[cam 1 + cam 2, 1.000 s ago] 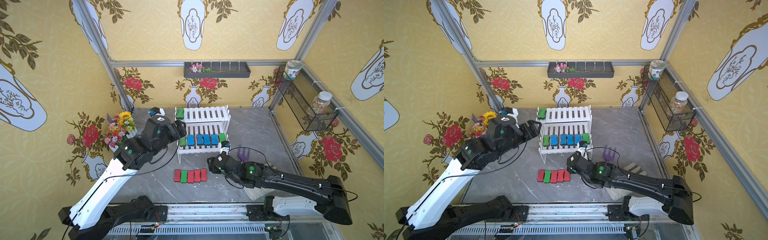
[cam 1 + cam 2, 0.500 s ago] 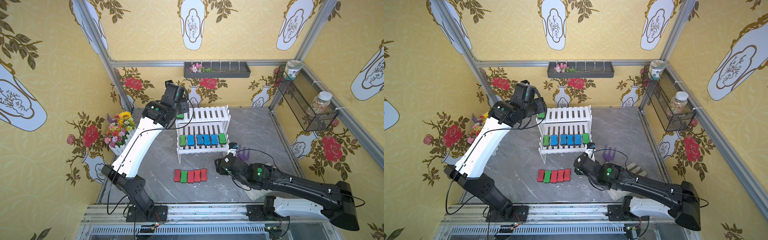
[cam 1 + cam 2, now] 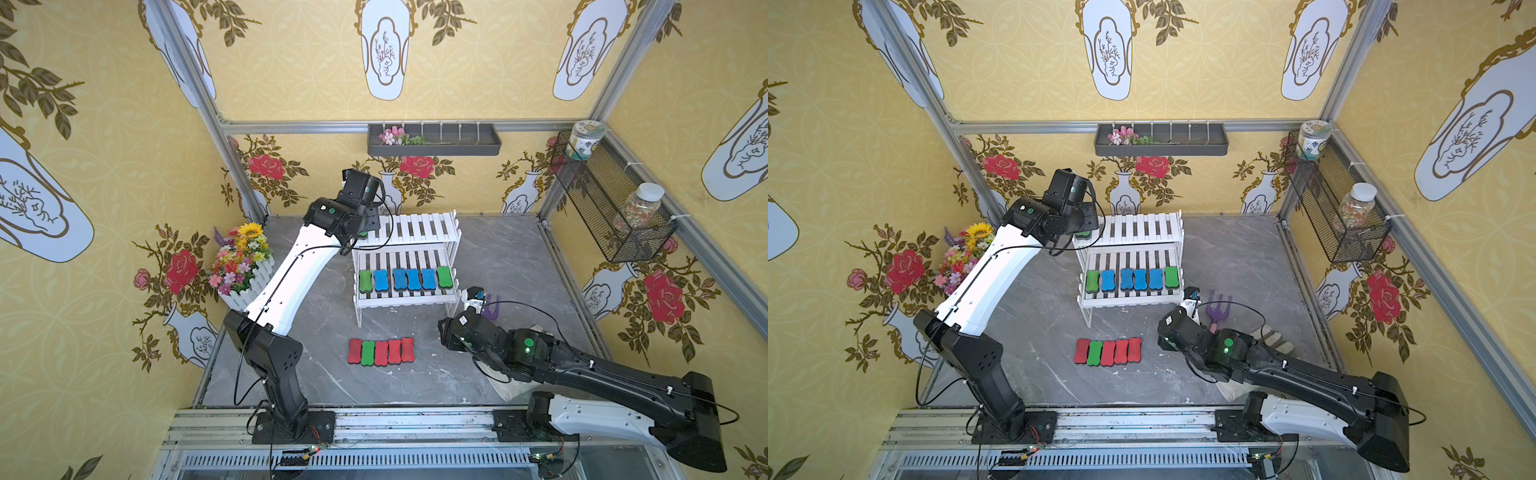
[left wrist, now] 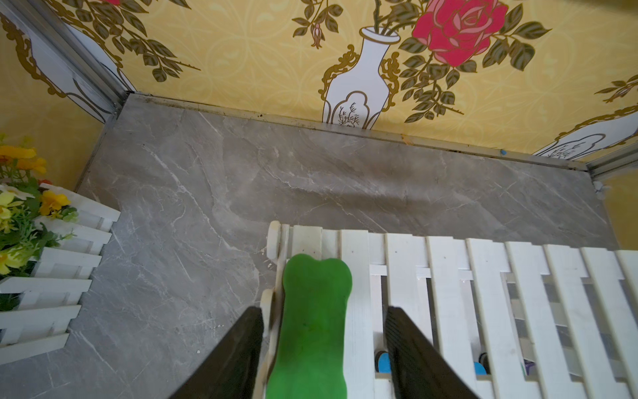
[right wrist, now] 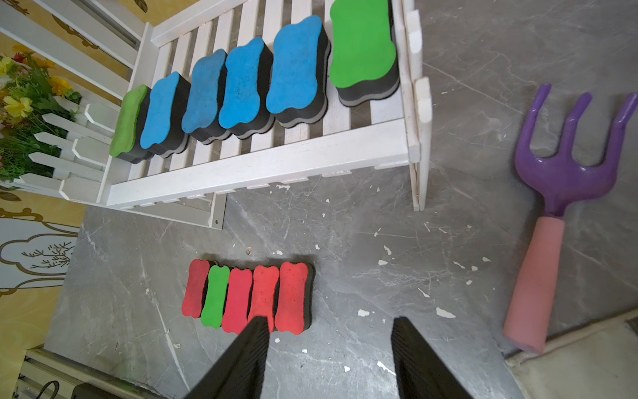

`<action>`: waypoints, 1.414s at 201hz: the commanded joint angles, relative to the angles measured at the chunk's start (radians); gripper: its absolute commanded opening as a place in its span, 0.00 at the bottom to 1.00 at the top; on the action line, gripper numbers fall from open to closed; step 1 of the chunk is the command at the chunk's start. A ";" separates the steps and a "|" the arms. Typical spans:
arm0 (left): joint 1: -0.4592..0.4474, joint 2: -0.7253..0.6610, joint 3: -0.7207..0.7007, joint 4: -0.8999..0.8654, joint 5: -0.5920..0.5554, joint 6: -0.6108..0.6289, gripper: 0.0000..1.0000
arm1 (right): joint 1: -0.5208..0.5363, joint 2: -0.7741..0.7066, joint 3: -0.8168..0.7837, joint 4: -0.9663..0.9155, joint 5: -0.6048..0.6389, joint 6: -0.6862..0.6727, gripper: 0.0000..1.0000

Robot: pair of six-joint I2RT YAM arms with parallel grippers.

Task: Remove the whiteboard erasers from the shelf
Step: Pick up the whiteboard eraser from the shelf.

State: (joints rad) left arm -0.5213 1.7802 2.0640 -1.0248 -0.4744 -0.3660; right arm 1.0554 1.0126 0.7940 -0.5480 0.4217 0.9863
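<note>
Green eraser sits on the shelf top tier's end, between the left gripper fingers, gaps both sides, not pinched. Right gripper part open, empty, over the table by the red row.

Open tabletop lies between the row of erasers, the shelf and the purple rake.

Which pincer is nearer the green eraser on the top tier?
Left. The left pincer straddles the green eraser; the right pincer hangs over the table by the shelf's front corner.
</note>
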 commanded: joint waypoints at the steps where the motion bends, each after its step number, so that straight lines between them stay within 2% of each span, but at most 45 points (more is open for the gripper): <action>1: 0.003 0.013 -0.009 0.013 -0.007 0.013 0.61 | -0.001 -0.006 -0.003 0.013 0.007 -0.008 0.62; 132: 0.002 0.025 -0.072 0.008 -0.069 0.053 0.52 | -0.020 -0.001 -0.010 0.008 0.003 0.003 0.62; 177: -0.041 0.014 -0.048 0.003 -0.154 0.069 0.55 | -0.022 0.009 -0.010 0.015 -0.002 0.006 0.62; 198: -0.052 0.013 -0.036 0.005 -0.155 0.088 0.56 | -0.022 0.015 -0.007 0.017 -0.003 0.007 0.62; 237: -0.057 0.040 -0.031 -0.040 -0.216 0.088 0.54 | -0.022 0.027 -0.001 0.018 -0.006 0.007 0.62; 265: -0.059 0.043 -0.035 -0.051 -0.228 0.084 0.55 | -0.023 0.033 0.006 0.020 -0.008 0.005 0.62; 284: -0.060 0.044 -0.036 -0.044 -0.214 0.088 0.52 | -0.027 0.038 0.013 0.016 -0.006 0.000 0.62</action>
State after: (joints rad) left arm -0.5808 1.8137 2.0285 -1.0515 -0.6781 -0.2848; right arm 1.0317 1.0451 0.7956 -0.5484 0.4126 0.9905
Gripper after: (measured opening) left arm 0.537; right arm 0.619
